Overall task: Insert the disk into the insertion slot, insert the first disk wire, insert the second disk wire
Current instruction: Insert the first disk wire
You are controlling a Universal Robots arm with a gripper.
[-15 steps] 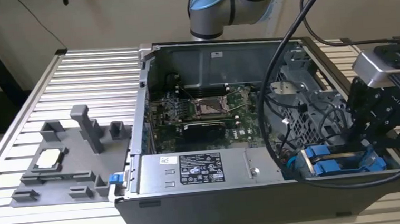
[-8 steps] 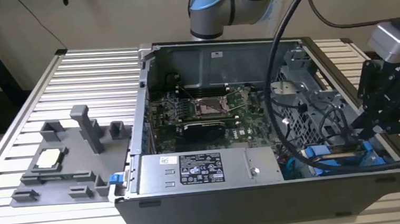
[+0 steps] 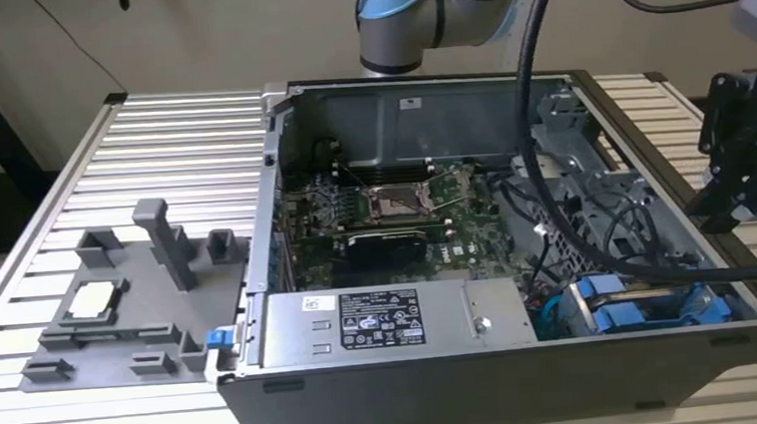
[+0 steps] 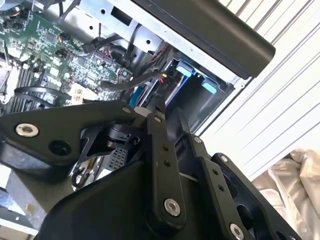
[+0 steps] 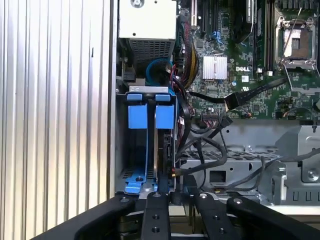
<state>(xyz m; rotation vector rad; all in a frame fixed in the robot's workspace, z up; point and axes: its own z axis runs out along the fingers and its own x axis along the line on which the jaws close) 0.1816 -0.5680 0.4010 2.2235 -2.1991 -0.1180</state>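
My pincer hangs by the slotted disk, partly open; crowding wires could snag it

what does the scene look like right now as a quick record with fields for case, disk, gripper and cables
case: open, standing on the slatted table
disk: sitting in the insertion slot, blue carrier tabs showing
gripper: close to the slot's end, by the disk
black cables: looping beside the slot; cannot tell whether any is plugged into the disk
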